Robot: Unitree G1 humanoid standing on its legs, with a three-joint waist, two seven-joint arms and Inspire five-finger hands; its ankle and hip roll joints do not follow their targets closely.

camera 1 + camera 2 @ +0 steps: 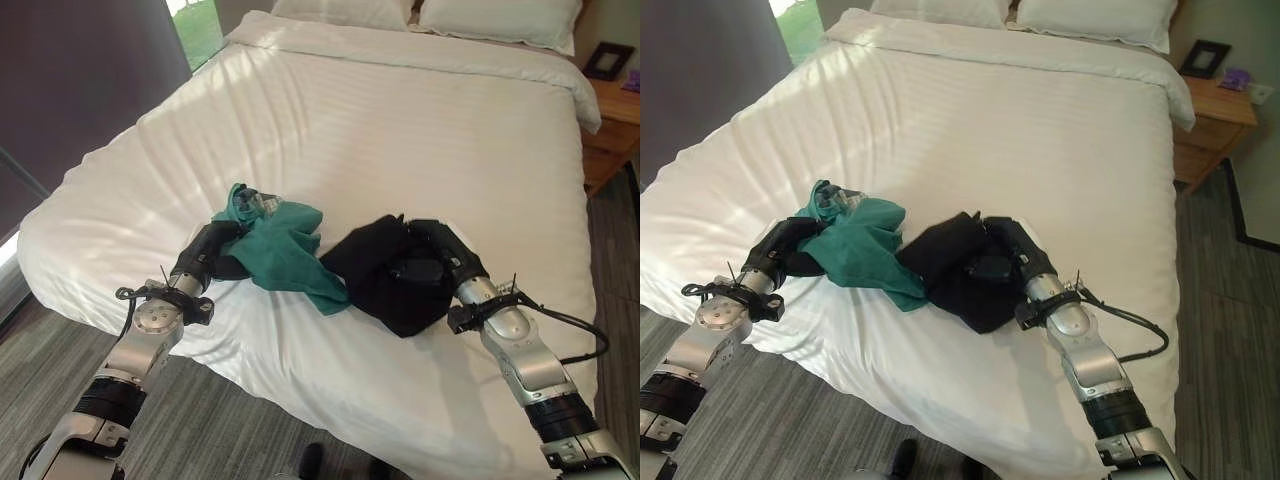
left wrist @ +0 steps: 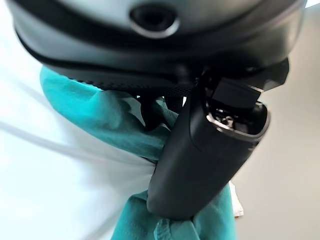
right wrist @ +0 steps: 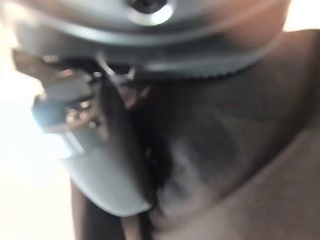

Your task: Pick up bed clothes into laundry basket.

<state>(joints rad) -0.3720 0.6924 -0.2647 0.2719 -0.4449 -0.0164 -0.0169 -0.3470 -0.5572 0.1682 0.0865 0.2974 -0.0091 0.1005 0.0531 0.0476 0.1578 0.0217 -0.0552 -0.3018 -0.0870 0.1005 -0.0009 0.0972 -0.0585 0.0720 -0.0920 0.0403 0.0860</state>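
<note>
While both arms reach onto the near part of the bed, the notes run from the hands outward.

Left hand point(image 1: 212, 248): lies at the near-left end of the teal garment point(image 1: 285, 250). Its wrist view shows the thumb pressed against bunched teal cloth with a fold caught behind it, so the hand reads as closed on the cloth.

Right hand point(image 1: 432, 262): sits on top of the black garment point(image 1: 375, 265), dark on dark. Its wrist view shows the thumb against black cloth, but the fingers cannot be made out. It grips the cloth.

Teal garment, lie: crumpled heap, long axis slanting from the left hand toward the near right, where its tail touches the black heap's edge. Left hand is the nearer one.

Black garment, lie: rumpled mound to the right of the teal one, directly under the right hand, stretching slightly toward the bed's near edge. Right hand is the nearer one.

Key relation: each garment is already at its own hand, so no reach is needed. The lift should probably go up and back toward the robot.

Count: two garments, one teal and one black, with one hand at each.

Bed point(image 1: 400, 120): white striped cover, two pillows point(image 1: 500, 18) at the head.

Nightstand point(image 1: 610, 125): wooden, on the bed's far right.
</note>
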